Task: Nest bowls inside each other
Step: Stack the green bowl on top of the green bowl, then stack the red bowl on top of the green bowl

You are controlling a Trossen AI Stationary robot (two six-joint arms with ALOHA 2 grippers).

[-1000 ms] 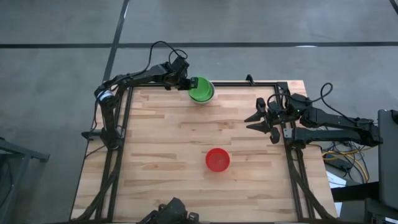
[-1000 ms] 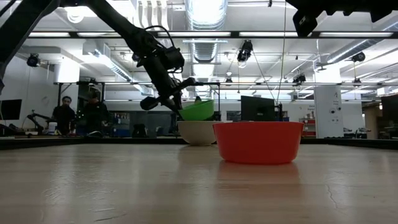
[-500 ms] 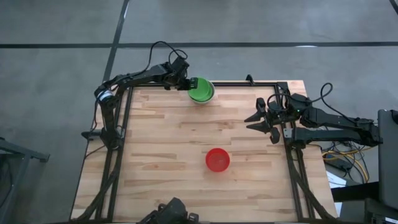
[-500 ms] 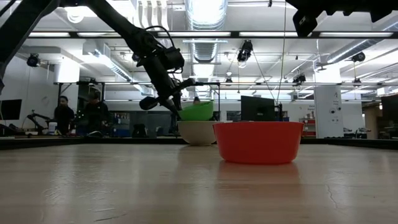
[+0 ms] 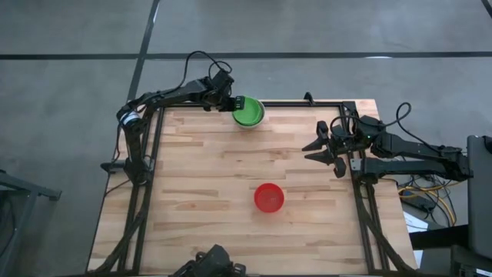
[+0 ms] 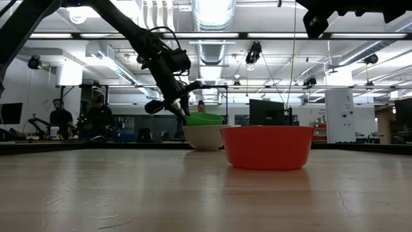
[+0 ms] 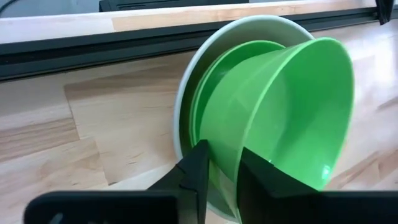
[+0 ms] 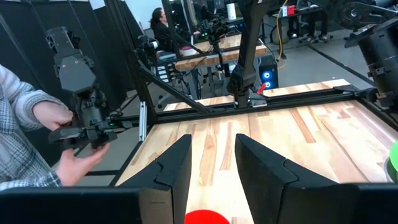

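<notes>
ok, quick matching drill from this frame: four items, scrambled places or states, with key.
Items:
1. red bowl
2. white bowl
3. top green bowl
4. right gripper

States:
A. outermost of the stack at the table's far edge
B. alone near mid-table
C. empty, open, at the right edge
D. between the left gripper's fingers

Pairs: 1-B, 2-A, 3-D, 4-C

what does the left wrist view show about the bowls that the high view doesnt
Only the left wrist view shows the layers: a white bowl holding a green bowl, with a top green bowl tilted inside, its rim between the left gripper fingers.

Only the high view shows the red bowl alone mid-table and the right gripper, open, waiting at the table's right edge.

Both show the green stack at the table's far edge with the left gripper at its rim.
</notes>
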